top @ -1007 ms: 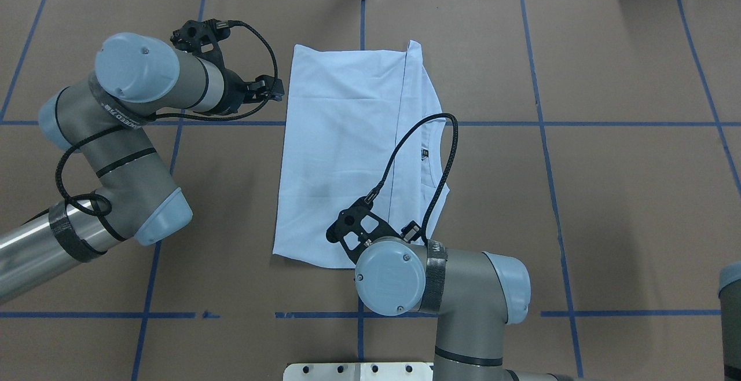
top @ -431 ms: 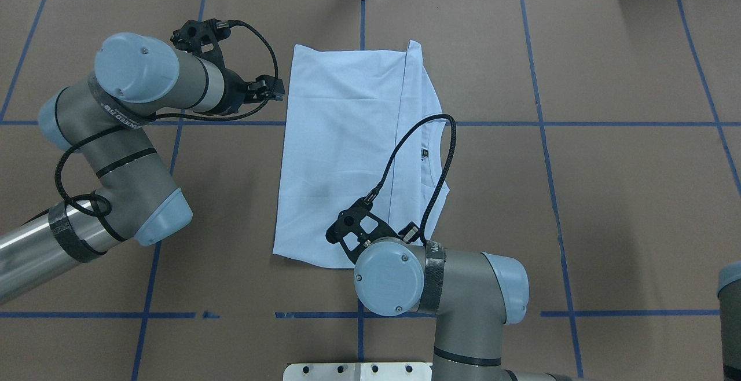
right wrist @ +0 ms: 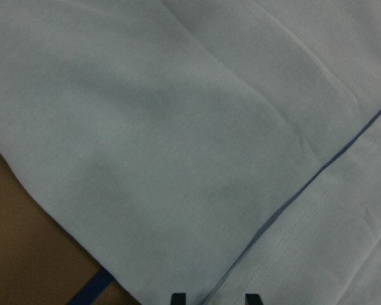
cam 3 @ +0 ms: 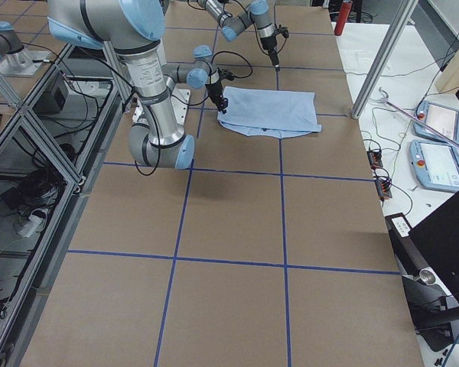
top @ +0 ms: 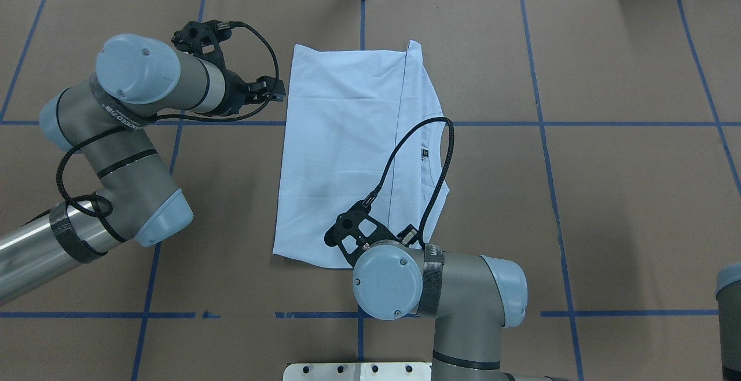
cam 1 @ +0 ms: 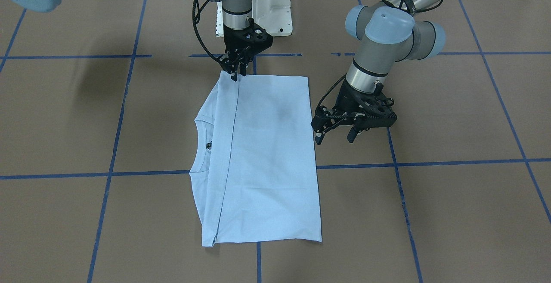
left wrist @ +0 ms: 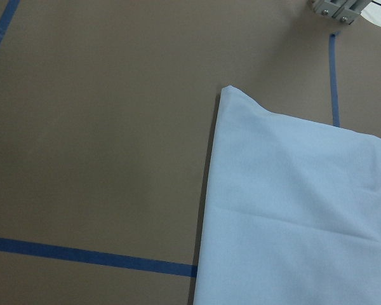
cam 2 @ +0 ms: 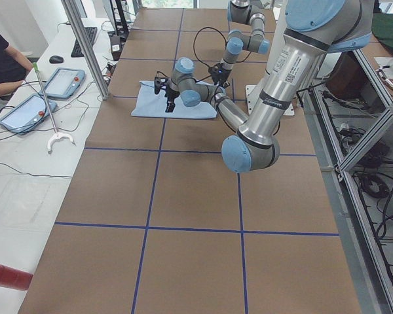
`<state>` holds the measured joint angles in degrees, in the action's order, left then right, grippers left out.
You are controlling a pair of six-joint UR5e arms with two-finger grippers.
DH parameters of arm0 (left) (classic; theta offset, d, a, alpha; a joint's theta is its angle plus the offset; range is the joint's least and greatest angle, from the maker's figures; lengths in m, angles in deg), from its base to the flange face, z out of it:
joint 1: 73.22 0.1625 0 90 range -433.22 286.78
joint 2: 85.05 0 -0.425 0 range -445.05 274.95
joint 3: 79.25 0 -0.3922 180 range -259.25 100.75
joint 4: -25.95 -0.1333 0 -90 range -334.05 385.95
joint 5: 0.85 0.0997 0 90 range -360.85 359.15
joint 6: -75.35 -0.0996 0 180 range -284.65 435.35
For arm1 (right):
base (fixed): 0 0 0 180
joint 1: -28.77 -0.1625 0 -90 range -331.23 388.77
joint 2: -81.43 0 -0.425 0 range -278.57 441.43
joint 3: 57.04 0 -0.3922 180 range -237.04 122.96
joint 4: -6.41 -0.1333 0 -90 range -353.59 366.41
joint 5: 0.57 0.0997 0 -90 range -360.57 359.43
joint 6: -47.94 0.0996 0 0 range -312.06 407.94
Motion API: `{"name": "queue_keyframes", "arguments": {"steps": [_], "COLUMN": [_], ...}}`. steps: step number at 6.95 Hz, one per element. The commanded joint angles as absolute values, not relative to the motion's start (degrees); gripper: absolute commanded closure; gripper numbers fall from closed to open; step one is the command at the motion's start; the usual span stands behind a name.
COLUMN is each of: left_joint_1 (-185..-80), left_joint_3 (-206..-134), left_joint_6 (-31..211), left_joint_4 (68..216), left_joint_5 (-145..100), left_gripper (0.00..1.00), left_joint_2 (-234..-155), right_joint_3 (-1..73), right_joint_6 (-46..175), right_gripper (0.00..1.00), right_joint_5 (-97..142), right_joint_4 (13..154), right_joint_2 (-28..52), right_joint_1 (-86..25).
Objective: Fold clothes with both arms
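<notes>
Standing at the near end of the T-shirt [cam 1: 267, 167], the right gripper [cam 1: 239, 75] has its fingers [right wrist: 178, 299] slightly apart and empty. Farther out, the left gripper [cam 1: 335, 140], wide open and empty, hangs beside the long left edge. Folded on the worktop [cam 1: 430, 214], it lies lengthwise away from the robot.
</notes>
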<state>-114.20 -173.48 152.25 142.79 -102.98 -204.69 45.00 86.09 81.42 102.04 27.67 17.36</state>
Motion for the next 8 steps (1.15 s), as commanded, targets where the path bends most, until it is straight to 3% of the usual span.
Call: {"name": "queue_keyframes", "arguments": {"steps": [1,2,3,4,8], "left_joint_1": [-114.2,-114.2,-114.2,-114.2,-114.2], "left_joint_3": [-173.5,-173.4,-173.4,-173.4,-173.2], "left_joint_6": [152.3,152.3,152.3,152.3,152.3], "left_joint_4": [142.8,142.8,142.8,142.8,142.8], "left_joint_5": [-103.0,-103.1,-103.0,-103.0,-103.0], "left_gripper": [0.00,0.00,0.00,0.00,0.00], "left_joint_2": [-204.8,-204.8,-204.8,-205.0,-205.3], "right_joint_3": [45.0,45.0,45.0,45.0,45.2], "right_joint_6": [86.1,86.1,86.1,86.1,86.1], "right_gripper": [0.57,0.57,0.65,0.98,1.00], "right_joint_5": [81.3,81.3,81.3,81.3,81.1], "right_joint_4": [102.0,102.0,102.0,102.1,101.9], "right_joint_2": [27.6,27.6,27.6,27.6,27.2], "right_joint_1": [17.4,17.5,17.6,17.5,17.3]}}
